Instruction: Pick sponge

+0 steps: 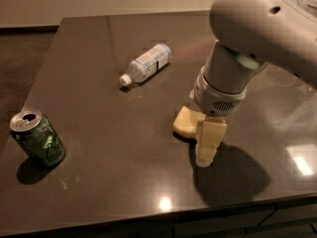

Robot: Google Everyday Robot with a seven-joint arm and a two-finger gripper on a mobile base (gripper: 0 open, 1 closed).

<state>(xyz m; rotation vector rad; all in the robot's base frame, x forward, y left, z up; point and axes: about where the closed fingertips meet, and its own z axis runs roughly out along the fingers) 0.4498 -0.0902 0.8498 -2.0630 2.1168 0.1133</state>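
The sponge (pixel 184 122) is a pale yellow foam block lying flat on the dark table (pixel 99 182), right of centre. Its right part is hidden behind my arm. My gripper (pixel 205 156) hangs down from the large white wrist (pixel 220 90), right at the sponge's right front edge, with its tip close to the tabletop. Whether it touches the sponge I cannot tell.
A small clear plastic bottle (pixel 145 64) lies on its side toward the back of the table. A green drink can (pixel 37 138) stands upright at the front left. The table's front edge (pixel 163 216) runs just below the gripper.
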